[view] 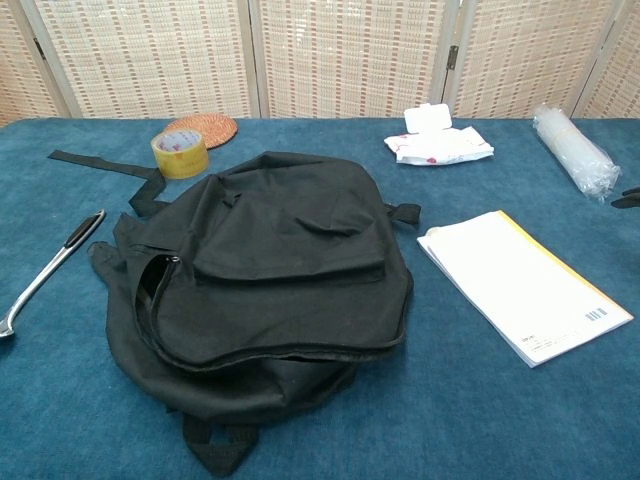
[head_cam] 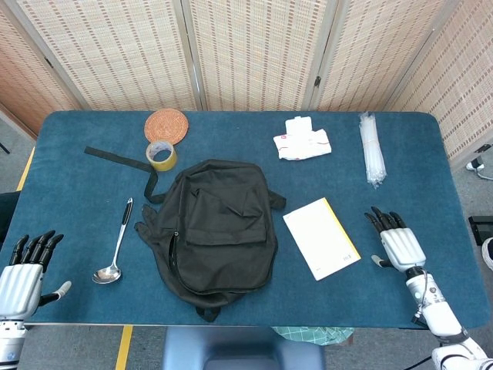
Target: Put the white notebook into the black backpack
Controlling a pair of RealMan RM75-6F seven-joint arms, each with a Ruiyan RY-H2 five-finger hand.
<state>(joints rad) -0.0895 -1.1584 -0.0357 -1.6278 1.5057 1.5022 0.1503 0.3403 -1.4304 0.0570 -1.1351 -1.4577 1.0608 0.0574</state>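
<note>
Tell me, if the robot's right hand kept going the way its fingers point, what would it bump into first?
Probably the plastic sleeve. The right hand points up-table, beside the white notebook; the plastic sleeve lies a short way ahead, roughly in line.

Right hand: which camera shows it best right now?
Head view: the whole right hand shows, open, just right of the white notebook. Chest view catches only dark fingertips at its right edge.

Both views are bright and evenly lit, with light coming from above. Shadows are soft and short under the black backpack (head_cam: 216, 227). There is no strong glare, and both pictures are sharp without blur.
</note>
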